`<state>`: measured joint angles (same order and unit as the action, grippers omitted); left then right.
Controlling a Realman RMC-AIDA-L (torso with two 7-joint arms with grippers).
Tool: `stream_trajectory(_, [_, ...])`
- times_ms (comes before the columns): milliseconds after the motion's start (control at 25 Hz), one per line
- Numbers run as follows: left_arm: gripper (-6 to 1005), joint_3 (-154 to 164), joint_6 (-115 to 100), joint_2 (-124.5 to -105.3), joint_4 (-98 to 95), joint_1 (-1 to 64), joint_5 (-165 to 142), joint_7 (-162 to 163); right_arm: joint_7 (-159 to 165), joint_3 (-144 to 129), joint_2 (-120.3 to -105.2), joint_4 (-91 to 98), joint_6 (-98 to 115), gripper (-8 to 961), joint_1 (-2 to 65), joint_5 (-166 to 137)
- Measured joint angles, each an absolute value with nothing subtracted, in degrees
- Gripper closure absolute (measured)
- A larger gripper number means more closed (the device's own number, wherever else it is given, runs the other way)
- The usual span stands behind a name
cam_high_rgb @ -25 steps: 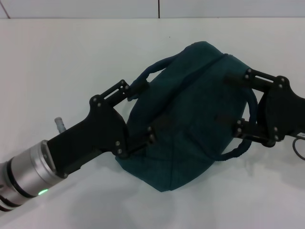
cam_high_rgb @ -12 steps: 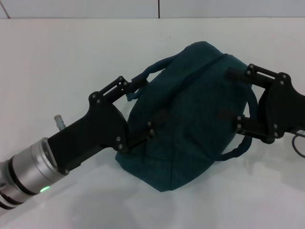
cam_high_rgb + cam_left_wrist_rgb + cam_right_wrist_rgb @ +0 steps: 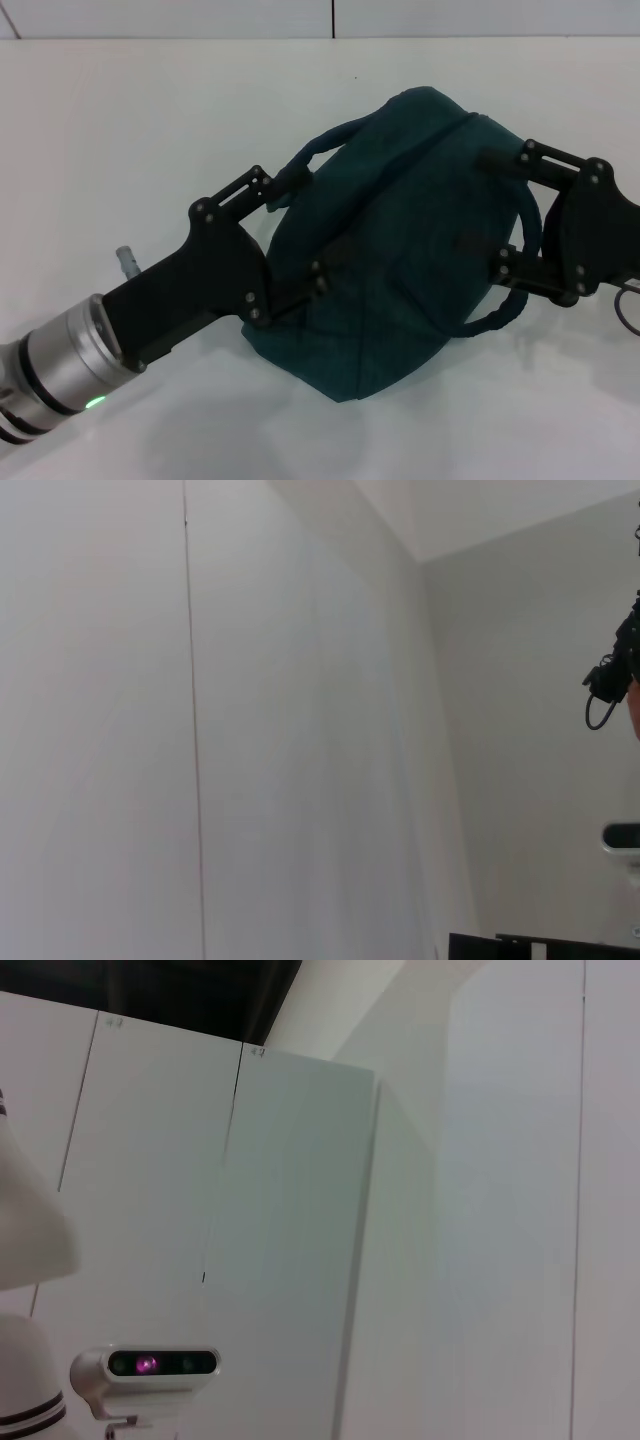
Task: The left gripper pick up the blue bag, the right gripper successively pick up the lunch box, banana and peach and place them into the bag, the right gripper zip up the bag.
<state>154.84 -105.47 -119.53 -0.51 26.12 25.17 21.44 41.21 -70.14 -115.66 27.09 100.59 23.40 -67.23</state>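
The blue bag (image 3: 400,250) lies bulging on the white table (image 3: 150,120) in the head view, its top seam looking closed. My left gripper (image 3: 312,222) reaches in from the lower left, its jaws spread over the bag's left end; the upper finger (image 3: 240,192) is by one handle (image 3: 310,155). My right gripper (image 3: 477,200) comes in from the right, jaws spread, both fingertips above the bag's right side, with the other handle (image 3: 500,312) looping by its lower finger. The lunch box, banana and peach are out of view. The wrist views show mostly walls.
A small grey stub (image 3: 126,258) sticks out from my left arm. The table's far edge (image 3: 200,38) meets the wall at the back. A cable (image 3: 628,305) hangs by the right arm.
My left gripper's lower finger has hardly moved. The right gripper has shifted only slightly. The bag has not moved.
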Motion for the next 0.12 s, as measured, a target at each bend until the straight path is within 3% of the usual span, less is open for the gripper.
stream_trajectory(120, [292,154.64,-105.51,-119.53,-0.53,25.82,25.47,21.4,40.89,-70.03,-115.71,26.63,100.26,280,23.62,-67.24])
